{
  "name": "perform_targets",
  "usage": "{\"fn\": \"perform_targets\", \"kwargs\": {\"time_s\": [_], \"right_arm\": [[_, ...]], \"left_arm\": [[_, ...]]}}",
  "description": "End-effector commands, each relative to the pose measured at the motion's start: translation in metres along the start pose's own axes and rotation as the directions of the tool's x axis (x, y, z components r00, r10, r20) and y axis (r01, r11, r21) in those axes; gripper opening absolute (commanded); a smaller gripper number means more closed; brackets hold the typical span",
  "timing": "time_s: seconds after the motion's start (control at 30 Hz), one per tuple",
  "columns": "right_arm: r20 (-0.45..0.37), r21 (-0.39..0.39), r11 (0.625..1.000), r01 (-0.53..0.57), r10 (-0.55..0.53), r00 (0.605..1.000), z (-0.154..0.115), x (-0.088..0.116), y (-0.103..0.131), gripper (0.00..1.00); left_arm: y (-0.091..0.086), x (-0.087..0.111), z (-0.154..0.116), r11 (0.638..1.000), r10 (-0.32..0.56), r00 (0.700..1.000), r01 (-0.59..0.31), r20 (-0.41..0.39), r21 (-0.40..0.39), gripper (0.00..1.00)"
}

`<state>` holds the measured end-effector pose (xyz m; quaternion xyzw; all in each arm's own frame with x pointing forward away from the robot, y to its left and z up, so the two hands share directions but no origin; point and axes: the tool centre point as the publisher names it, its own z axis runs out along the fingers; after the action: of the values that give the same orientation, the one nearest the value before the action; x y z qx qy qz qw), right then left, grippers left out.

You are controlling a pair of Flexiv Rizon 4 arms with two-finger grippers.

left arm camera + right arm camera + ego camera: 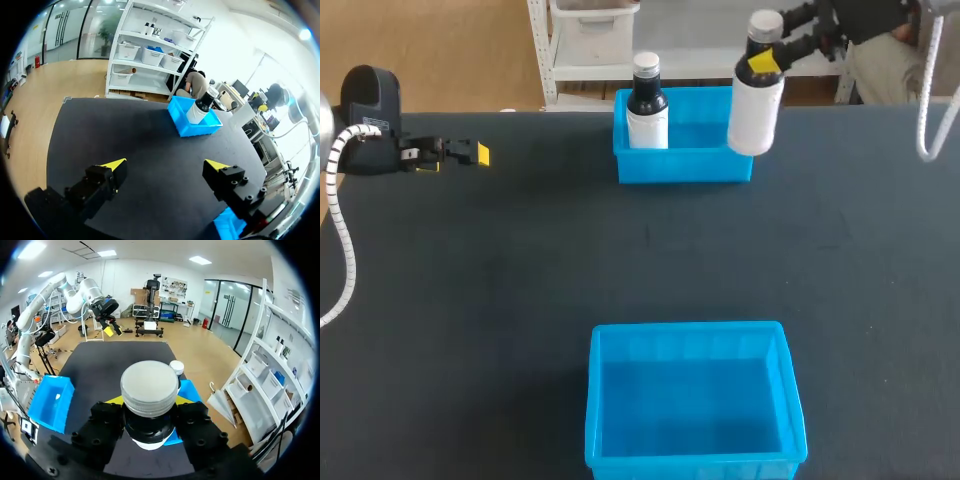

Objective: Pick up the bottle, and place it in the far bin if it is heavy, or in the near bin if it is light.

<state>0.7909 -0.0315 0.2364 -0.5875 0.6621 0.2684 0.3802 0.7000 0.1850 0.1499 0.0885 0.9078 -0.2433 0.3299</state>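
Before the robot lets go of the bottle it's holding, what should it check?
1. Grip: the right gripper is shut on the held bottle at its neck. Ok.
2. Held bottle upright. Ok.
3. Room in the far bin: the other bottle stands at its left end and the right part is free. Ok.
4. Held bottle fully over the far bin's inside, not over its wall. Not yet.
5. Left gripper open and far off to the side. Ok.
6. Held bottle really heavy. Cannot tell.
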Motion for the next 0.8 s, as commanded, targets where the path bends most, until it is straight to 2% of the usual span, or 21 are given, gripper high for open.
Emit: {"fn": "perform_targets", "kwargs": {"time_s": [0.03, 0.3, 0.8], "right_arm": [[0.002, -0.023, 1.0, 0.009, -0.009, 1.0, 0.01, -0.009, -0.016, 0.0], [0.017, -0.035, 0.999, 0.014, -0.014, 1.0, 0.026, -0.017, -0.033, 0.0], [0.02, -0.023, 1.0, -0.009, 0.009, 1.0, 0.061, -0.017, -0.07, 0.0]], "left_arm": [[0.0, 0.0, 0.0, 1.0, 0.0, 1.0, 0.0, 0.0, 0.0, 1.0], [0.0, 0.0, 0.0, 1.0, 0.0, 1.0, 0.0, 0.0, 0.0, 1.0], [0.0, 0.0, 0.0, 1.0, 0.0, 1.0, 0.0, 0.0, 0.0, 1.0]]}}
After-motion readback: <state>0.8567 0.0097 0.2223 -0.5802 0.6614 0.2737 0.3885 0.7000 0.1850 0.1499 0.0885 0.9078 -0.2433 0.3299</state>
